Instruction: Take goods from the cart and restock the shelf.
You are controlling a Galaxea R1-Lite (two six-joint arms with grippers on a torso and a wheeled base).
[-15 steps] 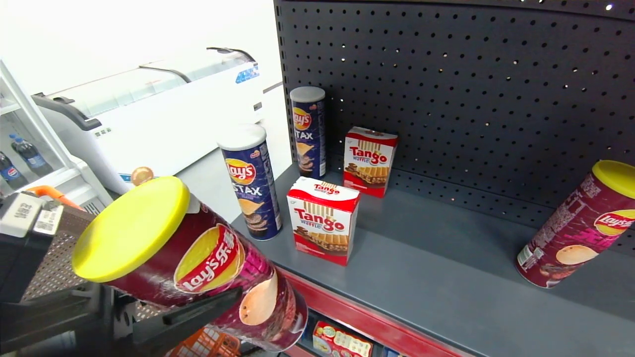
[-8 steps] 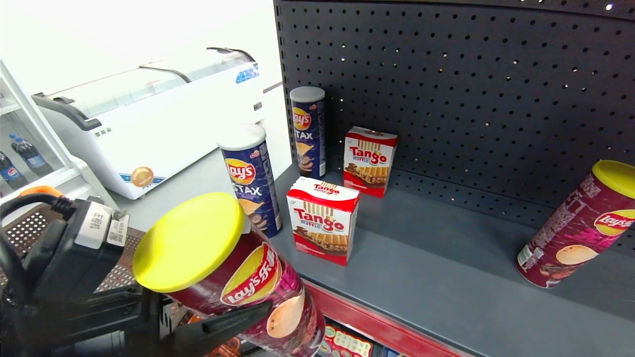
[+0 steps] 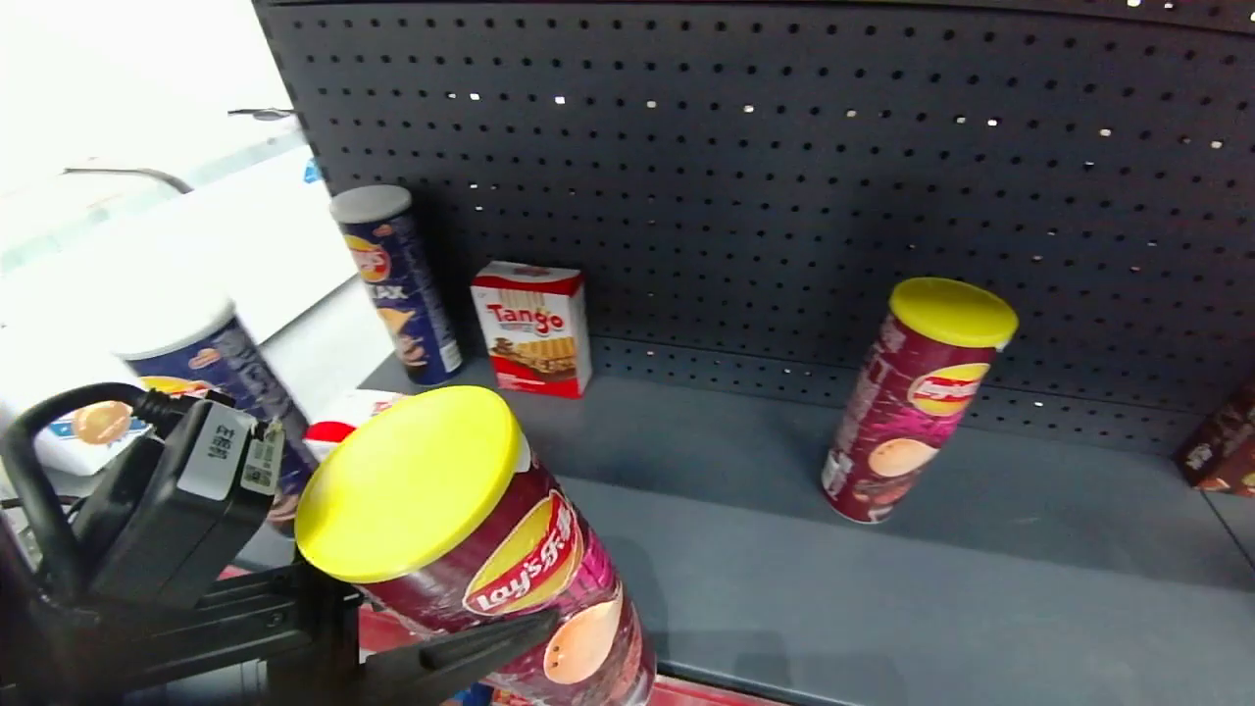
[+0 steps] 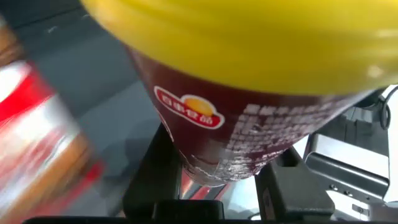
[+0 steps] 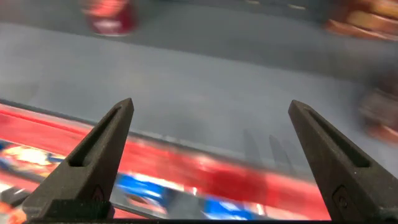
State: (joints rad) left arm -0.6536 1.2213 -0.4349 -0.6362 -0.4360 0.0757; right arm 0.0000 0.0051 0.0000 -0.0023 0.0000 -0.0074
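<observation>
Clamping a tilted, yellow-lidded maroon can (image 3: 490, 549) in the left gripper (image 4: 214, 186) at the shelf's (image 3: 784, 549) front-left edge; holding the right gripper (image 5: 211, 106) wide apart near the front edge.

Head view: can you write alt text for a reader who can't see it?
The left claw grips a maroon chip can with a yellow lid, tilted, at a grey shelf's front edge. A matching can stands farther back on it, with a blue can and a wafer box by the pegboard.
</observation>
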